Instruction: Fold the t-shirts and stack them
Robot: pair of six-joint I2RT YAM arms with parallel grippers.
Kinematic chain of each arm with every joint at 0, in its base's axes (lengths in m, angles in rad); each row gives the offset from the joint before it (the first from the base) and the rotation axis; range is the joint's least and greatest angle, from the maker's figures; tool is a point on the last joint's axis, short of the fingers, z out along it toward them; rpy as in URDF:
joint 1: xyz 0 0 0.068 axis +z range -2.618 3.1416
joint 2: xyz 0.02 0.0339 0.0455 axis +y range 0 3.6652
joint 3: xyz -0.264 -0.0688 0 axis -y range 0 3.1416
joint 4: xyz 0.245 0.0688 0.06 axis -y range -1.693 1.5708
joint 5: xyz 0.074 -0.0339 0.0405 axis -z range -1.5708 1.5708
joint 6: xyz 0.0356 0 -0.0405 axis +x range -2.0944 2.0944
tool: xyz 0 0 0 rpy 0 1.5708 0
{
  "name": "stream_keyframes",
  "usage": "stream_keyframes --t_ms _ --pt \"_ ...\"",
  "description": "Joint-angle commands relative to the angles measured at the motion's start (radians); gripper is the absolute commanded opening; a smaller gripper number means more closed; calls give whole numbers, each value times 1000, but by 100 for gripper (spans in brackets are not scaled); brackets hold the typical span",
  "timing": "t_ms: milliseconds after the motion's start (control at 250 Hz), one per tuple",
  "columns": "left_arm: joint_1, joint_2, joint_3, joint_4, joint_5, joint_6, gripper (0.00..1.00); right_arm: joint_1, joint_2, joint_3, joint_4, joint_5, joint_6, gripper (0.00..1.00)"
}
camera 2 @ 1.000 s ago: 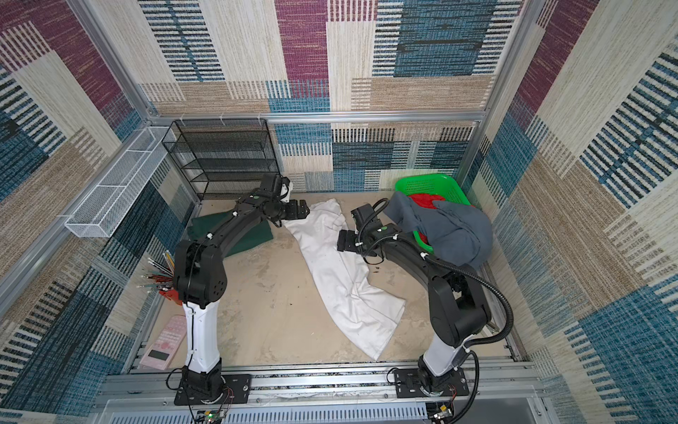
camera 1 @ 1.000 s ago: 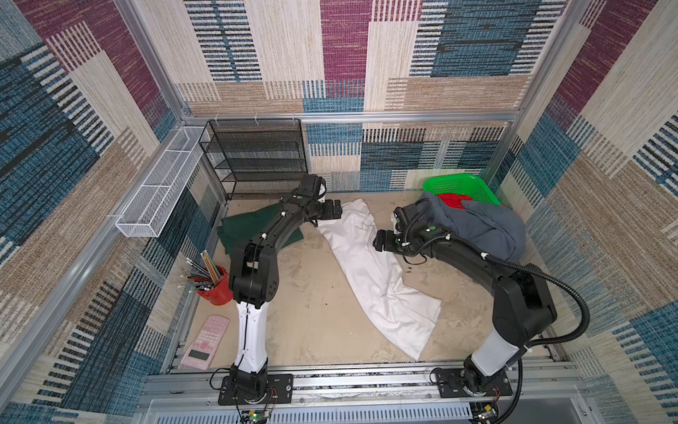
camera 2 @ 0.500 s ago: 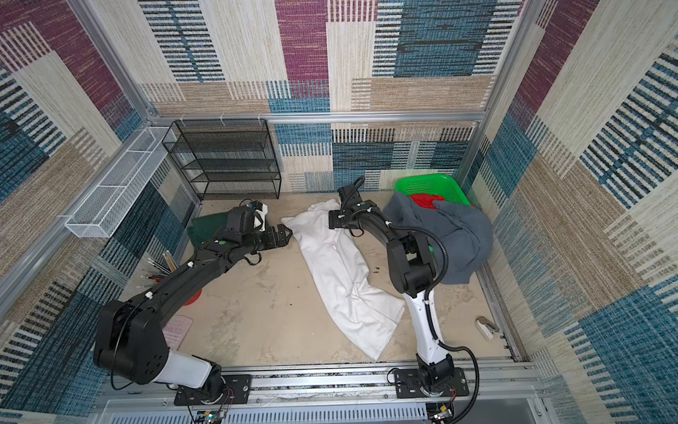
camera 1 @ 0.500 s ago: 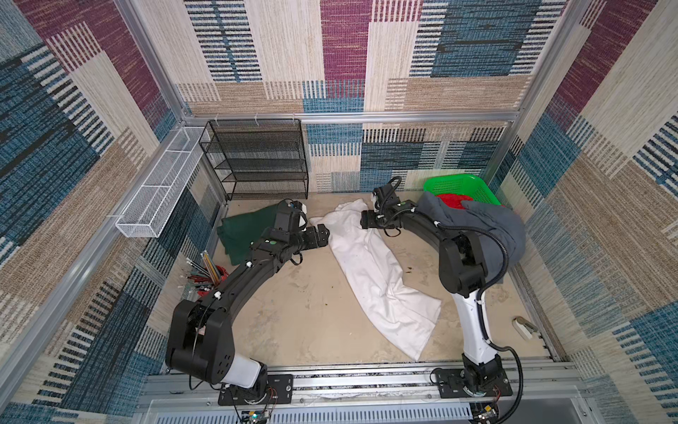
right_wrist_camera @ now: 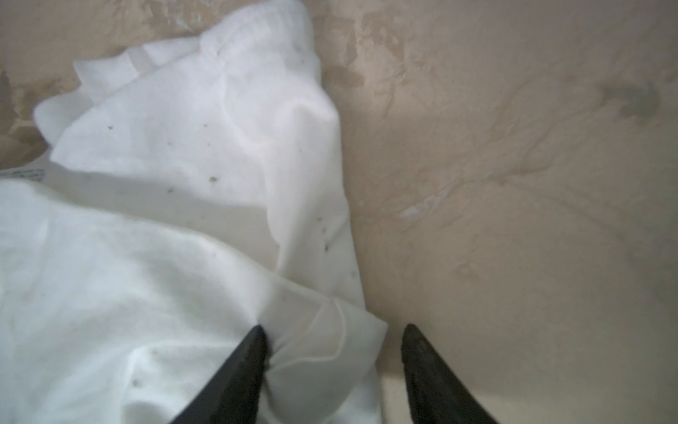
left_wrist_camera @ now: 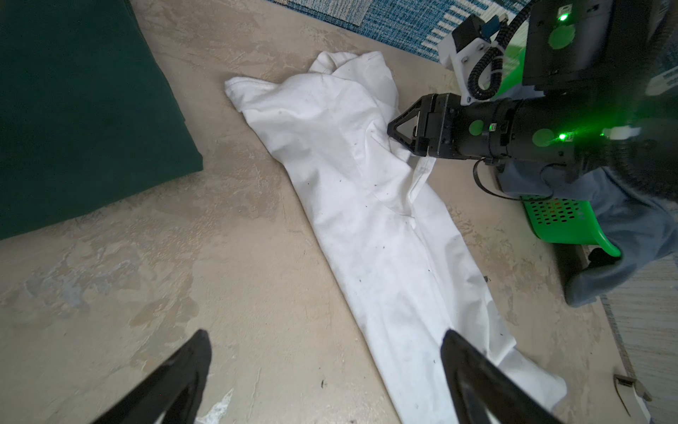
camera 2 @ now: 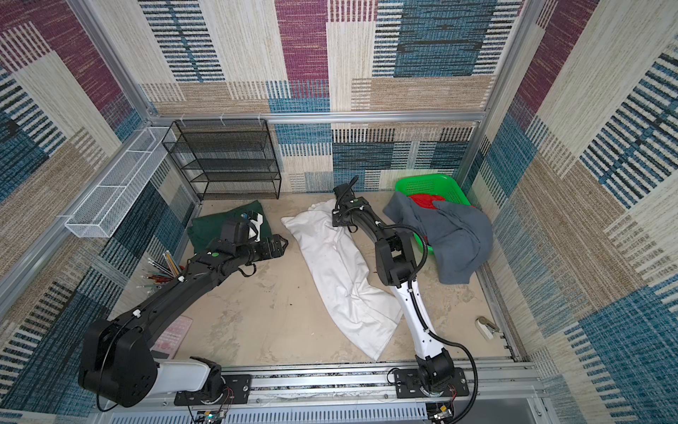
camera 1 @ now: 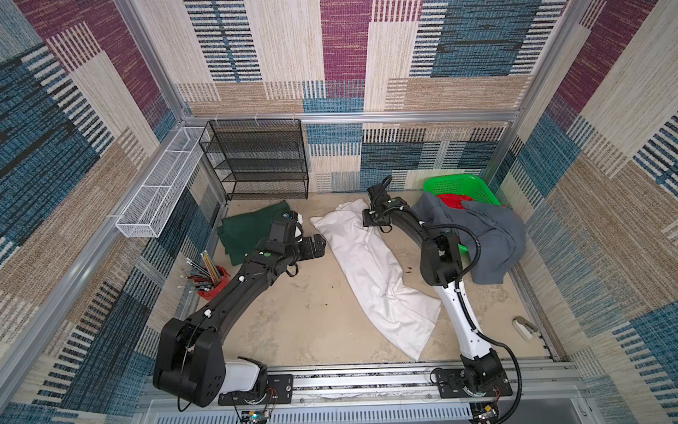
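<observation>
White cotton t-shirt is laid as a long narrow diagonal band on the beige tabletop, judged to be already doubled lengthwise, with its far end bunched near the back wall. Right gripper is set down at the band's far right edge. In the right wrist view one fingertip is dug into the cloth and the other is on bare table, with a folded corner of fabric between them: jaws part-way apart, cloth straddled but not seen pinched. That placement is judged to be for grabbing the edge so the far end can be tidied or folded over. Left gripper is held spread wide and empty above bare table, between the white shirt and the plain dark green t-shirt, likely parked to take the opposite edge. The dark green shirt is lying flat and squared at far left, just in front of the black mesh shelf rack, and is judged to be the stack base. Slate grey t-shirt is draped unfolded over the bright green plastic lattice basket, so it is judged not yet done. Writing: a small sewn-in tag with grey print is seen on the white shirt but is too blurred to be read. No print is shown on the upturned white side, and no brand is legible.
</observation>
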State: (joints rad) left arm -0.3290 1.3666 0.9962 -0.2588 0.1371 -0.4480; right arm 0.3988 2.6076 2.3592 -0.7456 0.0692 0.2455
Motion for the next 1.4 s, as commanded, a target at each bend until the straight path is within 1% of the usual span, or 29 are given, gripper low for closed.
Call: stream_keyframes --t_ms 0,40,72,92,140,184,256,400,496,636,808,912,948,976,1024,1144,1216,1260,1356,1396 --pt "1 3 21 -46 10 11 98 -6 18 7 16 -39 -2 43" --pt "1 -2 14 -41 12 10 98 -10 21 8 22 -49 -3 33" --pt "1 -7 2 -33 10 9 98 -15 26 11 26 -52 0 27" --pt "1 -10 -4 -26 9 7 98 -18 28 15 23 -49 4 24" --pt "2 -17 -21 -9 8 3 98 -28 32 21 16 -45 8 23" --pt "1 -20 -28 -3 9 1 98 -37 32 22 12 -40 10 18" --pt "1 -15 -24 -6 17 2 98 -57 28 17 5 -26 16 13" --pt "1 -1 -13 -14 35 2 98 -109 -4 -16 11 -15 40 12" --pt "1 2 -16 -9 42 -4 98 -149 -25 -31 14 -29 80 8" --pt "-1 6 -28 23 60 -21 98 -188 -50 -48 27 -80 110 9" --pt "-13 22 -7 7 83 -18 98 -205 -56 -43 42 -90 113 11" --pt "-31 23 -8 5 99 -21 98 -220 -43 -16 31 -113 121 17" --pt "-40 22 -9 3 103 -21 98 -224 -43 -7 26 -117 119 21" --pt "-49 22 -12 3 104 -23 98 -226 -44 -3 22 -117 116 27" --pt "-66 20 -16 0 107 -24 98 -227 -54 -5 19 -112 109 44" --pt "-115 7 -39 -4 96 -38 98 -228 -113 -52 14 -115 90 70" --pt "-152 -5 -61 9 91 -56 98 -228 -182 -128 36 -125 89 78" --pt "-178 -13 -77 23 87 -69 98 -227 -241 -205 64 -135 89 83" --pt "-241 -16 -104 55 90 -95 98 -227 -408 -431 157 -152 101 100" --pt "-269 -14 -111 63 87 -104 98 -227 -483 -536 201 -152 111 98"
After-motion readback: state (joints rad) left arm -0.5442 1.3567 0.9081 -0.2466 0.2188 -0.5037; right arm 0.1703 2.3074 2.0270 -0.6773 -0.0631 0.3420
